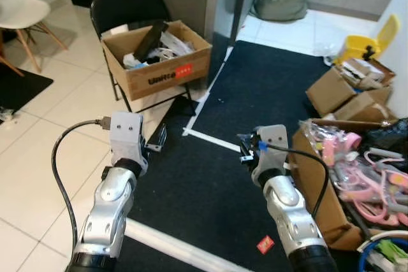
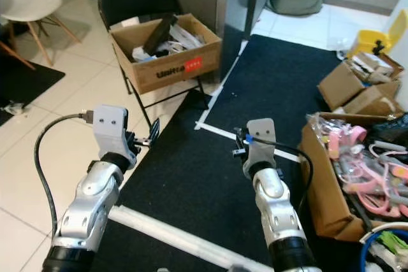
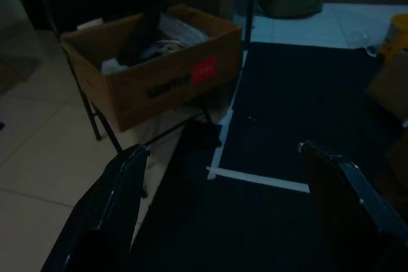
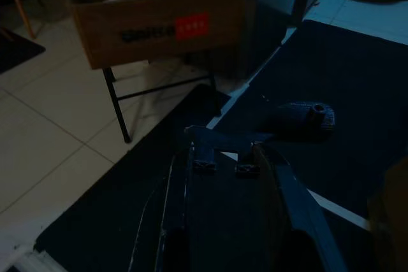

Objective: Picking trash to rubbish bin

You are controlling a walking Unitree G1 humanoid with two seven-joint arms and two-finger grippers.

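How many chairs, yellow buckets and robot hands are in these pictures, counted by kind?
Chairs: 2, black chair and white chair
Buckets: 1, yellow bucket
Robot hands: 2, left hand and right hand
Total: 5

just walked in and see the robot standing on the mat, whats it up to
The robot has both arms raised over a black mat. Its left gripper is open and empty. The right gripper has its fingers partly open, holding a dark object at their tips. Ahead, a cardboard box of clutter sits on a black folding chair. A small red scrap lies on the mat beside the right arm.
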